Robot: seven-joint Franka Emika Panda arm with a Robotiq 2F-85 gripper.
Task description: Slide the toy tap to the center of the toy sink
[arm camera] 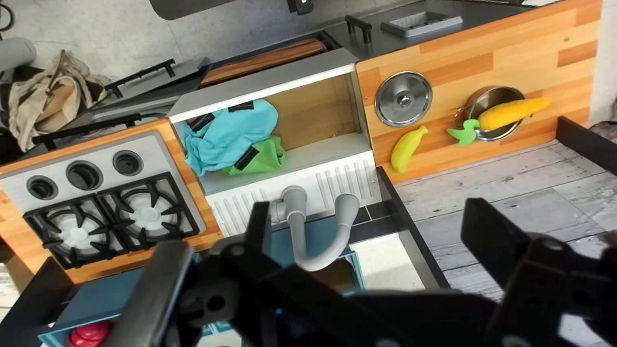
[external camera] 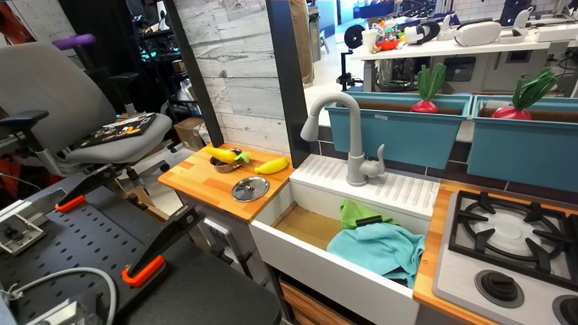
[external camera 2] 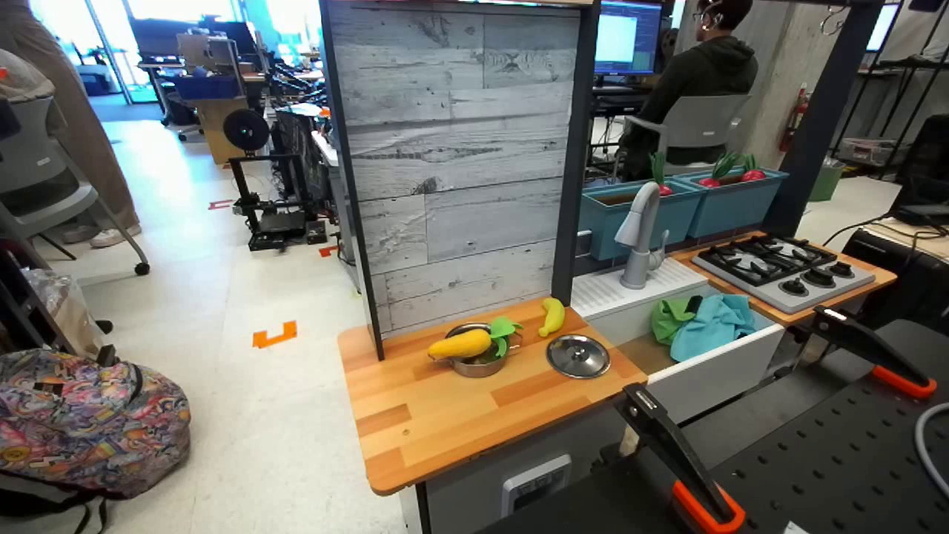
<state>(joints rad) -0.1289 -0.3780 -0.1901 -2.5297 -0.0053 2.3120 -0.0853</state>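
The toy tap (external camera: 355,135) is a grey gooseneck standing upright on the white ridged back ledge of the toy sink (external camera: 338,284), about midway along it. Its hooked spout turns sideways along the ledge, toward the wooden counter with the pot. The tap (external camera 2: 643,230) and sink (external camera 2: 712,378) also show in an exterior view. In the wrist view, my gripper (arm camera: 368,207) is open and empty. The tap (arm camera: 299,236) appears between the fingers, closer to the left one, with no visible contact. The sink ledge (arm camera: 347,178) lies beyond the fingertips. The gripper is outside both exterior views.
Blue (external camera: 379,246) and green (external camera: 354,214) cloths lie in the basin. Teal planters (external camera: 393,135) stand behind the tap. A black post (external camera: 286,81) and wood panel rise beside the ledge. A stove (external camera: 510,234) flanks one side; a pot, lid and banana (external camera: 272,166) the other.
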